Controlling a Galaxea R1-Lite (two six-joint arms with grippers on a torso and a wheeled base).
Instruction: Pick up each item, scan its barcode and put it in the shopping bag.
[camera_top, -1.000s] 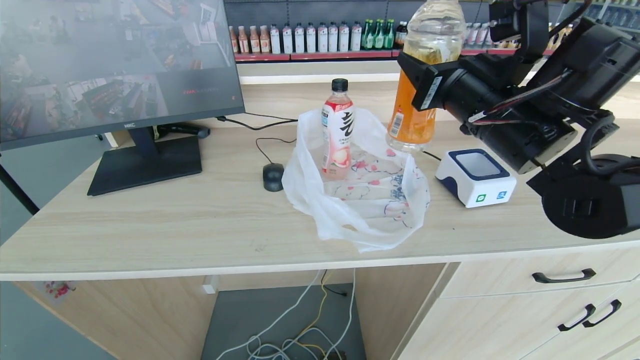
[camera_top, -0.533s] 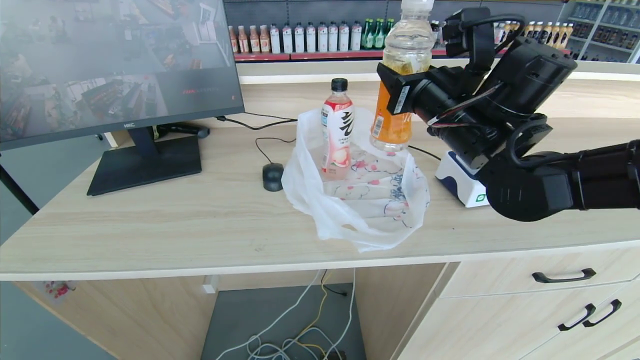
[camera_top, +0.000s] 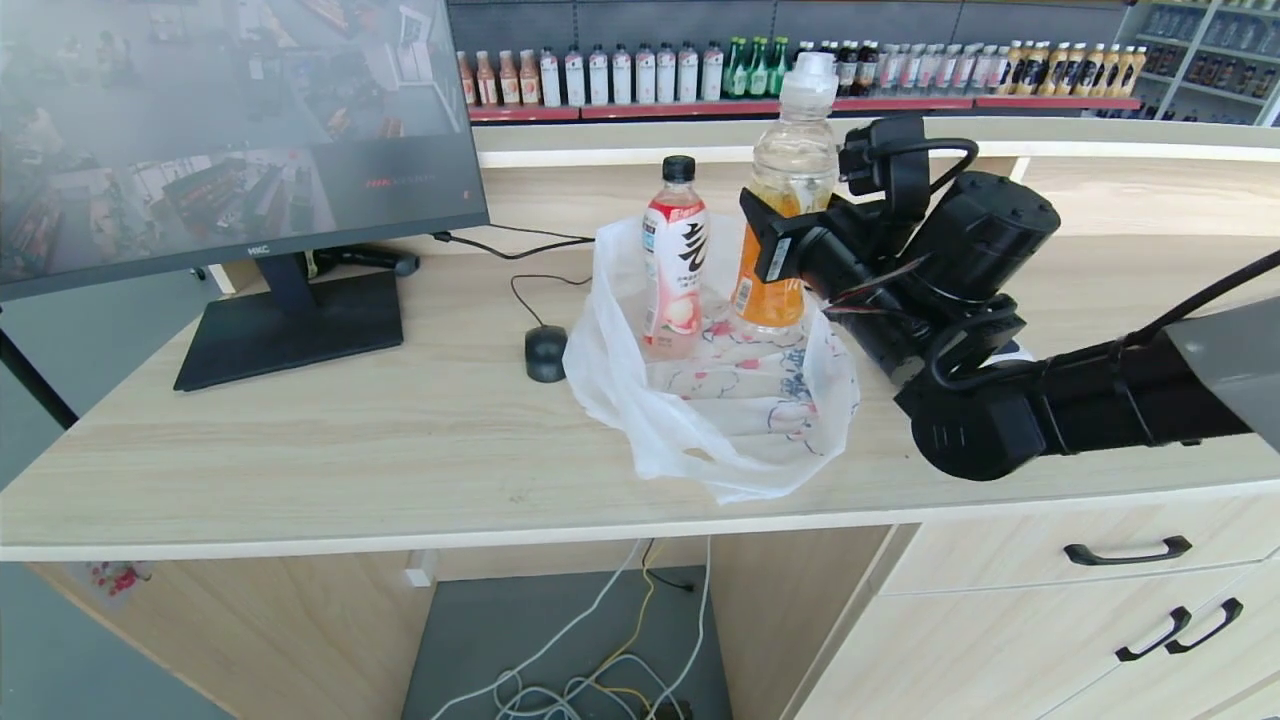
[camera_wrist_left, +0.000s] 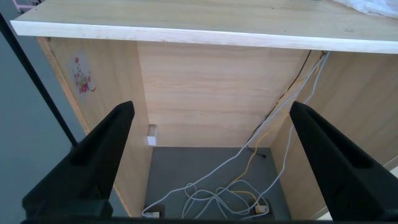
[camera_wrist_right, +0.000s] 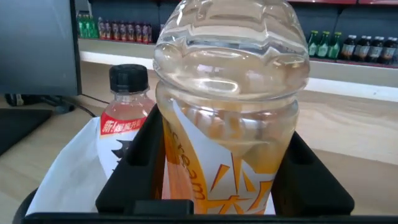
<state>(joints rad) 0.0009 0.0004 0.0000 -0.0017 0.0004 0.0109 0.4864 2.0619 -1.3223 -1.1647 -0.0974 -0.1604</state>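
Observation:
My right gripper (camera_top: 775, 245) is shut on a large orange drink bottle (camera_top: 783, 200) with a white cap, held upright with its base low inside the white shopping bag (camera_top: 720, 420) on the counter. The bottle (camera_wrist_right: 230, 124) sits between the black fingers (camera_wrist_right: 140, 158) in the right wrist view. A pink peach drink bottle (camera_top: 675, 260) with a black cap stands upright in the bag to the left of the orange one, seen too as the pink bottle (camera_wrist_right: 124, 118). My left gripper (camera_wrist_left: 211, 155) hangs open at the counter edge, facing the cavity under the desk.
A monitor (camera_top: 230, 130) on its stand sits at the counter's left, a black mouse (camera_top: 546, 353) beside the bag. The white scanner (camera_top: 1010, 352) is mostly hidden behind my right arm. Drawers (camera_top: 1125, 555) are below right; cables (camera_wrist_left: 242, 186) lie on the floor under the desk.
My right arm has carried the orange bottle left and down, from above the scanner into the shopping bag beside the pink bottle. The arm now covers the scanner.

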